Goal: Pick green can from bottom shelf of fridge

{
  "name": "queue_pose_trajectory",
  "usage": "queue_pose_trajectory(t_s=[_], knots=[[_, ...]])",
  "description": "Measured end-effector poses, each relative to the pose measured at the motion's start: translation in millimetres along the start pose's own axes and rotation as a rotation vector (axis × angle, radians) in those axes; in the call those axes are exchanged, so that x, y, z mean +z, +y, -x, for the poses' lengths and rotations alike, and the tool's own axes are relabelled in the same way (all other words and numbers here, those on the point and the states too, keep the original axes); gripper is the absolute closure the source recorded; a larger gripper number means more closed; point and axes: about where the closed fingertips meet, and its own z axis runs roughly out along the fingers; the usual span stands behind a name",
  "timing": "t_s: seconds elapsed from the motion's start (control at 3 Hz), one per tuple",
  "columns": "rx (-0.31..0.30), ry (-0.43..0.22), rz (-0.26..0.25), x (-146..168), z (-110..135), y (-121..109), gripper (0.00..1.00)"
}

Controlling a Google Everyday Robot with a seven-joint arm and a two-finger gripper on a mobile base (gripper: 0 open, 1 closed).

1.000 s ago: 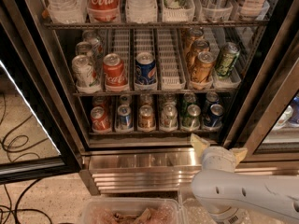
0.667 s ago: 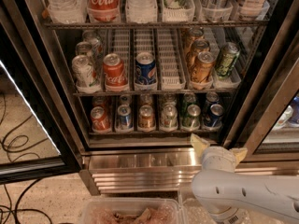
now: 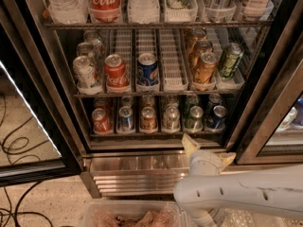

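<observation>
The fridge (image 3: 137,167) stands open ahead of me. On its bottom shelf (image 3: 142,135) several cans sit in a row. The green can (image 3: 194,118) is fifth from the left, between a pale can (image 3: 171,118) and a blue can (image 3: 217,117). Another green can stands behind it. My gripper (image 3: 208,152) hangs just below and in front of the shelf lip, slightly right of the green can. Its beige fingers (image 3: 189,144) are spread open and hold nothing. It is apart from every can.
The rack above holds a red Coke can (image 3: 116,72), a blue Pepsi can (image 3: 147,70), and an olive can (image 3: 229,60). The black door frame (image 3: 267,122) stands close on the right. A clear plastic tub (image 3: 132,216) lies below, with cables (image 3: 14,148) on the left floor.
My arm and gripper have shifted slightly to the left. The cans have not moved.
</observation>
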Motion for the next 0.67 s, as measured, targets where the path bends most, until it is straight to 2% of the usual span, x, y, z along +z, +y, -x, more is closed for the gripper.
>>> queue_pose_trajectory(t_s=[0.33,0.67], knots=[[0.016,-0.046,-0.05,1.9,5.7,-13.8,0.0],[0.015,-0.046,-0.049,1.8,6.1,-13.8,0.0]])
